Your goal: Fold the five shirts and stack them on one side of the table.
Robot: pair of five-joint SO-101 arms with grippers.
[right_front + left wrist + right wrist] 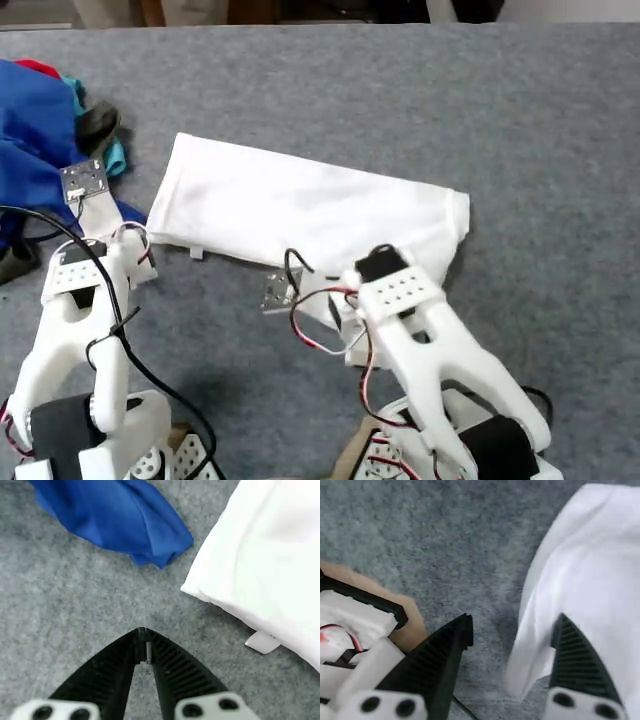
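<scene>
High view: a white shirt [300, 205], folded into a long soft band, lies slantwise across the middle of the grey felt table [500, 110]. Its left end is near a crumpled blue shirt [35, 125] heaped at the far left edge, with scraps of red cloth [35, 68] and teal cloth [117, 155] showing beside it. The left arm [80, 300] stands at the near left, its head between the blue heap and the white shirt's left end. The right arm [430, 340] stands at the near side, its head over the white shirt's near edge toward the right end. Left wrist view: the left gripper [142, 635] has its black ribbed jaws pressed together on nothing above bare felt, between the blue shirt and the white shirt's corner with its small white tag [262, 641]. Right wrist view: the right gripper [514, 622] is spread wide, one finger over the white shirt, the other over the felt, with the shirt's edge lying loose between them.
</scene>
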